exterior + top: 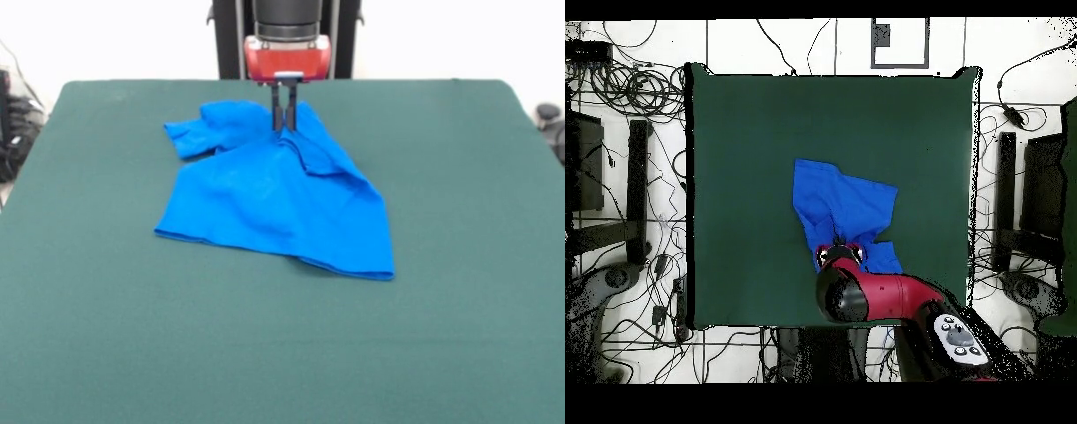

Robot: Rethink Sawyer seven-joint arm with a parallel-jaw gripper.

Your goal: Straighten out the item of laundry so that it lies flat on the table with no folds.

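The blue T-shirt (274, 199) lies near the middle of the green bench (459, 336), only partly spread: the lower hem is opened out, but the far part is bunched and folded over. The gripper (284, 128) is holding up that bunch, jaws pressed nearly together, apparently pinching fabric. Most flattening is judged left.

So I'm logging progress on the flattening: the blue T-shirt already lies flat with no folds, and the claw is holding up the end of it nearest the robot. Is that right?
Not quite. The claw is holding up that end of the blue T-shirt, but the shirt is not flat. The front view shows a sleeve bunched to one side and a ridge of folded cloth running away from the claw across the green table.
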